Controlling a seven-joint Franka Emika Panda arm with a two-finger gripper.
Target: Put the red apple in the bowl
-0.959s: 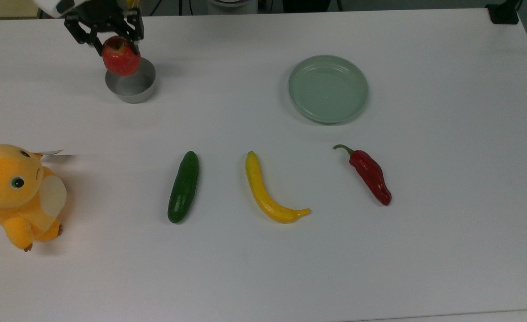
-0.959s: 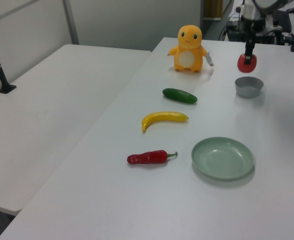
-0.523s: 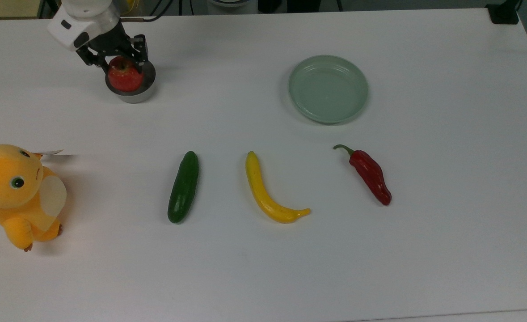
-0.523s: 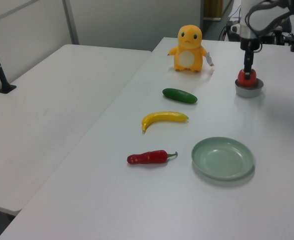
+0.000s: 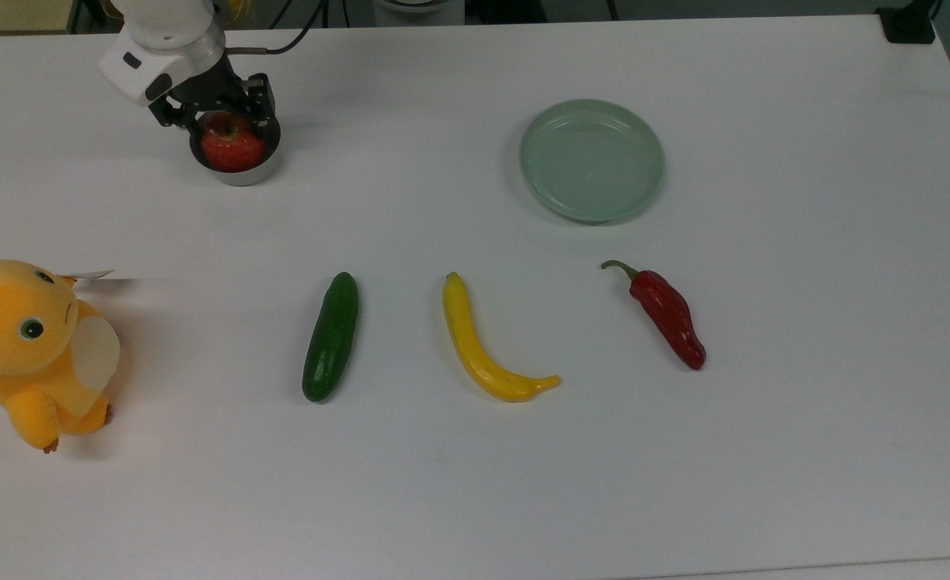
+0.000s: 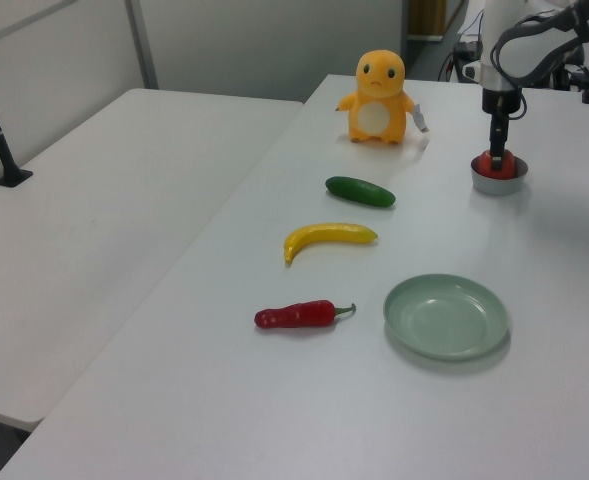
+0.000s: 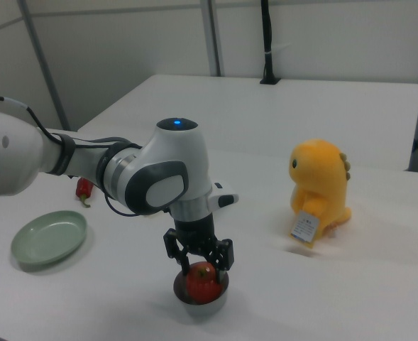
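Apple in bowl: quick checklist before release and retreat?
1. Apple inside the bowl: ok, it sits within the rim in the top view and the right view.
2. Apple resting on the bowl floor: cannot tell, the wall hides its underside.
3. Gripper released: cannot tell, its fingers flank the apple but contact is unclear.
4. Fingers clear of the bowl rim: cannot tell, they stand close to it in the right view.
5. Bowl upright on the table: ok.
6. Path straight up free: ok, nothing above the bowl but the arm; the plush and cucumber stand well apart.
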